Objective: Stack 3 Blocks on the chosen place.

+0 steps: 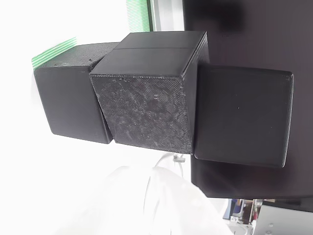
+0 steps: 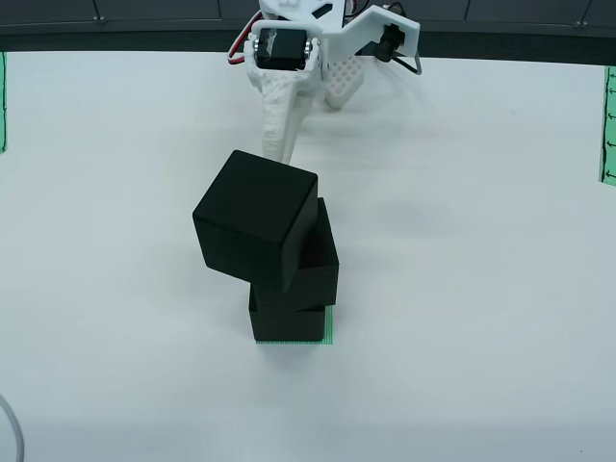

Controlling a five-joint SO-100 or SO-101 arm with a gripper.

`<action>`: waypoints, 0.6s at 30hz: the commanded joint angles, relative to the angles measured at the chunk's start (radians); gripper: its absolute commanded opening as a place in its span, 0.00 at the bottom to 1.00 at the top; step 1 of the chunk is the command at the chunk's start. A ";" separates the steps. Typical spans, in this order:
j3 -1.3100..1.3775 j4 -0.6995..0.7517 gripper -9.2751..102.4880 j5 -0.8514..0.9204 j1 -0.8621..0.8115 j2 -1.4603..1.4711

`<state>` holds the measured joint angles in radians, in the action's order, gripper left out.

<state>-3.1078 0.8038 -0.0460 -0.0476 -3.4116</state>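
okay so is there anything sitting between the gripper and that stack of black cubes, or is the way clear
Nothing visible stands between them. In the view from above, the gripper sits just behind the top cube, which rides skewed on the middle cube and bottom cube, with bare white table around. The stack already stands on the green striped patch.

The three matte black plastic cubes [image 2: 255, 234] look 3D-printed: in the sideways view, the middle cube's near face [image 1: 146, 112] is rough and pebbled with fine print lines, while the right cube's face [image 1: 242, 117] is smoother with a dull sheen. The white tabletop [image 2: 462, 289] looks smooth and matt. The white arm [image 2: 289, 96] is layered printed plastic.
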 commanded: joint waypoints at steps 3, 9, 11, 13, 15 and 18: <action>-0.040 0.003 0.08 0.009 0.028 -0.020; -0.040 0.005 0.08 0.009 0.031 -0.020; -0.040 0.005 0.08 0.009 0.034 -0.020; -0.040 0.005 0.08 0.009 0.034 -0.020; -0.040 0.005 0.08 0.009 0.034 -0.020; -0.040 0.005 0.08 0.009 0.034 -0.020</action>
<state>-3.1078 0.8053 -0.0430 -0.0215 -3.4116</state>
